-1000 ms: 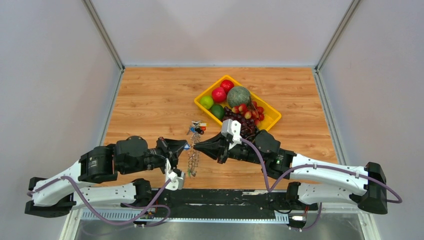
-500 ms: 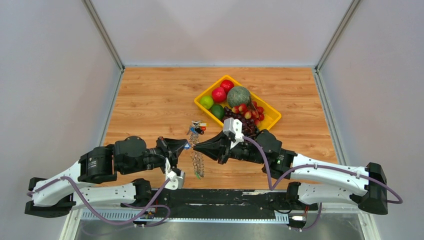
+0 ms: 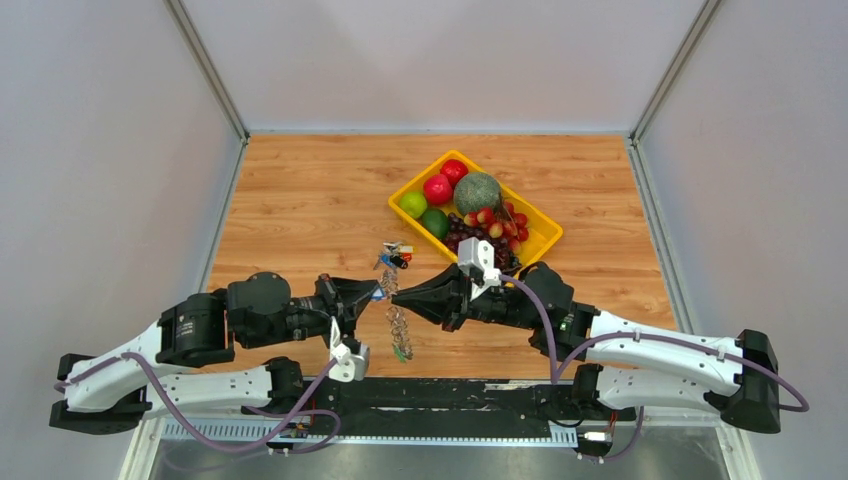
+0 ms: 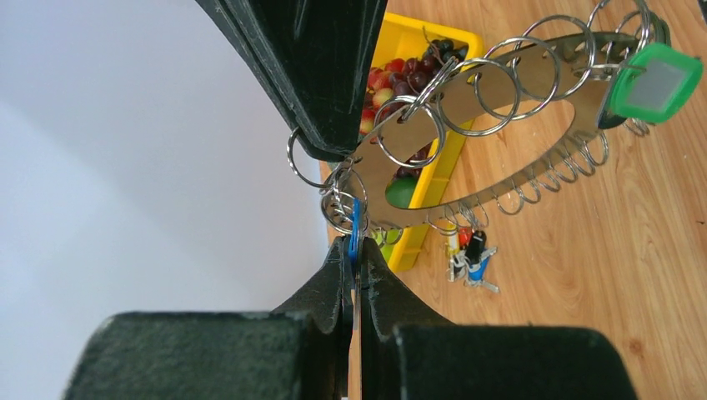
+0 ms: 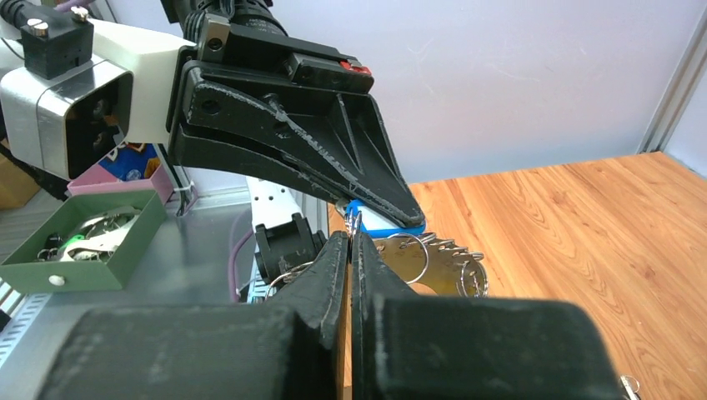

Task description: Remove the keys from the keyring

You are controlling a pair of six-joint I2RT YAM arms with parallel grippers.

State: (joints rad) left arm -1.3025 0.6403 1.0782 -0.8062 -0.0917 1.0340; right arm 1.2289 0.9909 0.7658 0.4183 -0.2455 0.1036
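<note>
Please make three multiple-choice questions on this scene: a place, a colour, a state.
1. Where is the small cluster of coloured keys? A on the table beside the yellow tray; B inside the tray; C in a gripper.
2. What colour is the key head in the left gripper? A red; B blue; C black.
3. How is the keyring? A flat on the table; B in the tray; C held up by left and right gripper.
Key: 1 A, bare wood surrounds it; 2 B, blue shows between the shut fingers; 3 C, wood shows beneath it.
</note>
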